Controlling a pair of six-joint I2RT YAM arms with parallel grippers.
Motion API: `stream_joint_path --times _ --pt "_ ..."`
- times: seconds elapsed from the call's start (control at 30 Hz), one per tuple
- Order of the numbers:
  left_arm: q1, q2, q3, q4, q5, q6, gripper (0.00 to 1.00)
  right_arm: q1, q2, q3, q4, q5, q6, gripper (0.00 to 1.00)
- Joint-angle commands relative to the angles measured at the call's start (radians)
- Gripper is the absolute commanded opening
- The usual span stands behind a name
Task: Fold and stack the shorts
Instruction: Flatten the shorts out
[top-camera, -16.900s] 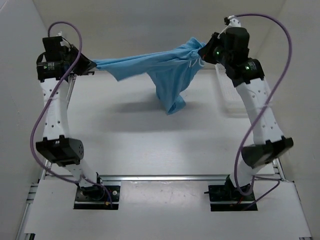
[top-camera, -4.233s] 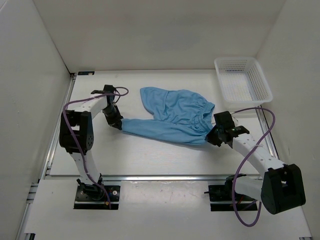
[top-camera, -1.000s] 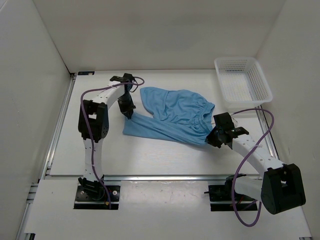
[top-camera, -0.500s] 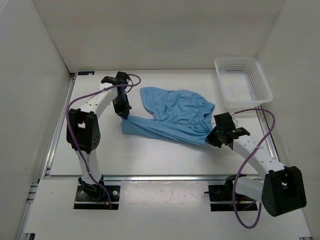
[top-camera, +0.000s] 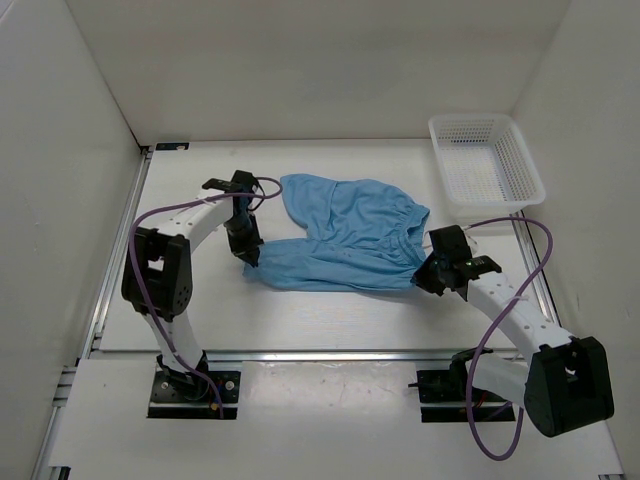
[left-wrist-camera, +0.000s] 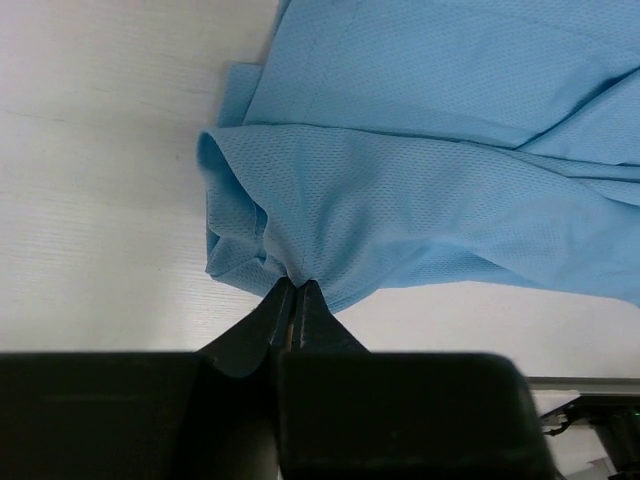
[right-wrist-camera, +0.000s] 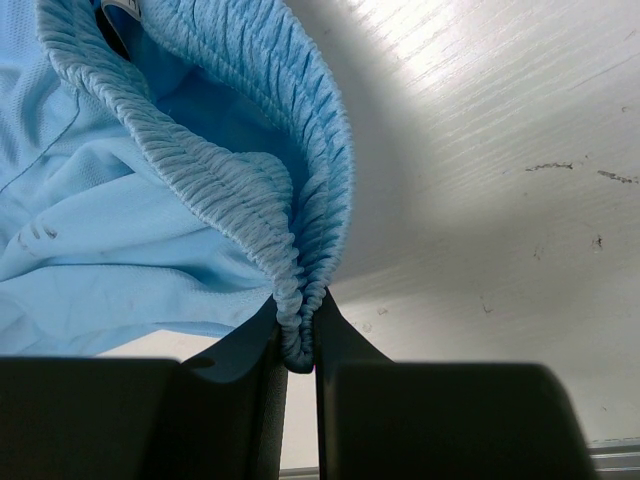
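Observation:
The light sky-blue shorts (top-camera: 345, 235) lie spread on the table's middle, waistband to the right. My left gripper (top-camera: 251, 262) is shut on the near leg's hem at the left; the wrist view shows its jaws pinching the mesh fabric (left-wrist-camera: 400, 200) at the left gripper's tips (left-wrist-camera: 297, 285). My right gripper (top-camera: 424, 282) is shut on the gathered elastic waistband (right-wrist-camera: 250, 190), which bunches between the right gripper's jaws (right-wrist-camera: 297, 335). The far leg lies flat toward the back left. The drawstring is not visible.
A white mesh basket (top-camera: 485, 165) stands at the back right corner. White walls enclose the table on left, back and right. The metal rail (top-camera: 330, 355) runs along the near edge by the arm bases.
My left gripper has carried the near leg's hem toward the near side and slightly right, spreading that leg flatter. The right gripper has lowered the waistband toward the table.

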Motion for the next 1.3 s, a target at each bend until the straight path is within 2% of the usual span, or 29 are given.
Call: stream_joint_path --times 0.0,0.1,0.17,0.23,0.27,0.33,0.37,0.53,0.6,0.63,0.67,0.7,0.73,0.77,0.97,1.17,1.27 --pt "-0.005 -0.066 -0.012 0.044 0.025 -0.008 0.10 -0.003 -0.025 -0.003 -0.012 0.012 -0.014 0.00" --pt "-0.005 -0.075 -0.012 0.044 0.025 -0.008 0.13 -0.003 -0.025 -0.003 -0.012 0.012 -0.014 0.00" --pt "-0.005 -0.075 -0.012 0.044 0.025 -0.008 0.28 -0.003 -0.025 -0.003 -0.012 0.012 -0.014 0.00" --pt "-0.005 -0.075 -0.012 0.044 0.025 -0.008 0.31 -0.003 -0.025 -0.012 -0.012 0.012 -0.014 0.00" --pt "-0.005 -0.075 -0.012 0.044 0.025 -0.008 0.28 -0.003 -0.025 -0.012 -0.012 0.012 -0.014 0.00" --pt "-0.005 -0.075 -0.021 0.044 0.025 -0.008 0.12 -0.003 -0.025 -0.012 -0.012 0.012 -0.014 0.00" --pt "-0.005 -0.075 -0.021 0.044 0.025 -0.008 0.10 -0.003 -0.025 -0.012 -0.012 0.012 -0.014 0.00" --pt "-0.005 -0.096 -0.021 0.044 0.025 -0.008 0.12 -0.003 -0.025 -0.012 -0.012 0.012 -0.014 0.00" --pt "-0.005 -0.096 -0.021 0.032 0.025 -0.008 0.26 -0.003 -0.025 -0.012 -0.012 0.012 -0.014 0.00" --pt "-0.005 -0.096 -0.021 0.032 0.025 -0.008 0.31 -0.003 -0.025 -0.012 -0.012 0.012 -0.014 0.00" --pt "-0.005 -0.096 -0.021 0.032 0.038 -0.008 0.31 -0.003 -0.025 -0.012 -0.012 0.012 -0.014 0.00" --pt "-0.005 -0.096 -0.021 0.032 0.038 0.001 0.27 -0.003 -0.016 -0.012 -0.012 0.012 -0.014 0.00" --pt "-0.005 -0.096 -0.021 0.032 0.038 0.001 0.16 -0.003 -0.016 -0.012 -0.012 0.012 -0.014 0.00" --pt "-0.005 -0.096 -0.021 0.032 0.038 0.001 0.10 -0.003 -0.016 -0.012 -0.012 0.012 -0.014 0.00" --pt "-0.014 -0.119 -0.009 0.023 0.019 -0.008 0.10 -0.003 -0.016 -0.012 -0.012 0.012 -0.014 0.00" --pt "-0.003 -0.129 0.139 -0.055 -0.027 0.001 0.10 -0.003 -0.025 0.032 -0.024 0.012 -0.034 0.00" --pt "0.036 -0.118 0.248 -0.097 -0.027 0.020 0.10 -0.003 -0.025 0.098 -0.045 0.038 -0.063 0.00"
